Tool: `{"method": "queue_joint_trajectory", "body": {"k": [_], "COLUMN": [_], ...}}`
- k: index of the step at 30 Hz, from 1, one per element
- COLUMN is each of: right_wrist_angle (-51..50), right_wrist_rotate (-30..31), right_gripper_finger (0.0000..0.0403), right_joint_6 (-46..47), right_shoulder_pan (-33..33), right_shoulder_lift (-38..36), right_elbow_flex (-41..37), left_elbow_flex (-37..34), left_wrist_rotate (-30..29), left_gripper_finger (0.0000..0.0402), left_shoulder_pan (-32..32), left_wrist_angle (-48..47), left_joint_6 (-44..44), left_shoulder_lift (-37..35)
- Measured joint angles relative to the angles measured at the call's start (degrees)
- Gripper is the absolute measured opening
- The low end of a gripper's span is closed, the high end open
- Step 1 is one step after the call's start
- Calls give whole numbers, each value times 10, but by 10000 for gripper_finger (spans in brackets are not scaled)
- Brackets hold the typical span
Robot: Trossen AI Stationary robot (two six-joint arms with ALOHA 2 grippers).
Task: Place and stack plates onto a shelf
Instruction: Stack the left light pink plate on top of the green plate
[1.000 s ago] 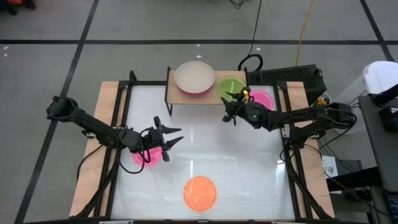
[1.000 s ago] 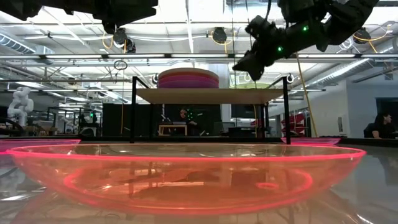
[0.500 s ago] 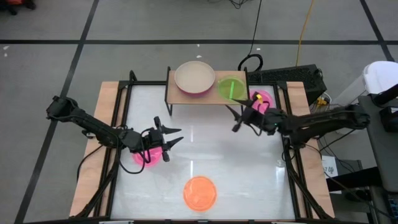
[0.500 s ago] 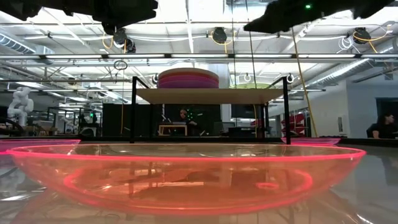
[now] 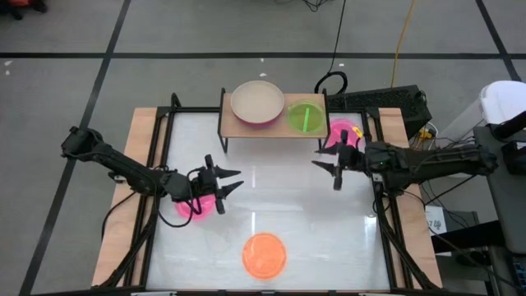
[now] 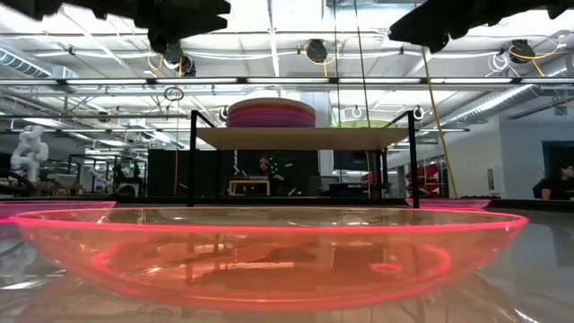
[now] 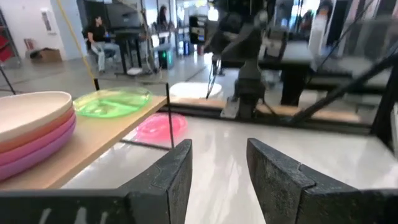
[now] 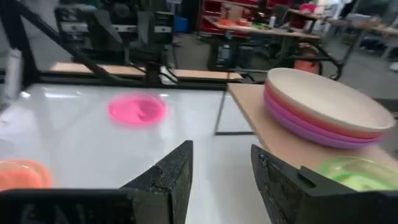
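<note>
Since the pink plate [image 5: 345, 132] lying on the counter [image 5: 271, 197] beside the shelf [image 5: 275, 123] looks thin, light and slick, I'd pinch its rim with my right gripper [image 5: 330, 168], now open and empty, as is the left gripper [image 5: 223, 184] over the other pink plate [image 5: 191, 206].

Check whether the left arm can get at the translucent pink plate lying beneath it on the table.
Probably yes. The left gripper hangs open right above the small translucent pink plate, which lies alone on the white tabletop, nothing between them.
</note>
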Motion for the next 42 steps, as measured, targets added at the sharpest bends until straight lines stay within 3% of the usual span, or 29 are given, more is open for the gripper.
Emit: {"method": "queue_joint_trajectory", "body": {"k": [4,9,14,22,31,42], "right_wrist_angle": [5,64,179,271,272,275], "right_wrist_rotate": [-22,-23,-23,-23,-23,-22], "right_gripper_finger": [144,144,144,144,144,144], "right_joint_6": [16,15,-3,-16,-15,-10], "right_shoulder_pan": [12,30,45,46,46,46], "right_shoulder_lift": [0,0,1,0,0,0], "right_elbow_flex": [-5,-46,-110,-150,-150,-150], "left_elbow_flex": [106,248,306,306,306,311], "left_wrist_rotate": [-15,-11,110,245,299,323], "left_gripper_finger": [159,159,159,159,159,159], "left_shoulder_pan": [-13,-21,-28,-50,-57,-48], "left_wrist_angle": [-233,-568,-773,-874,-906,-922], "left_joint_6": [-26,-185,-371,-528,-571,-635], "left_shoulder_lift": [6,55,115,229,332,345]}}
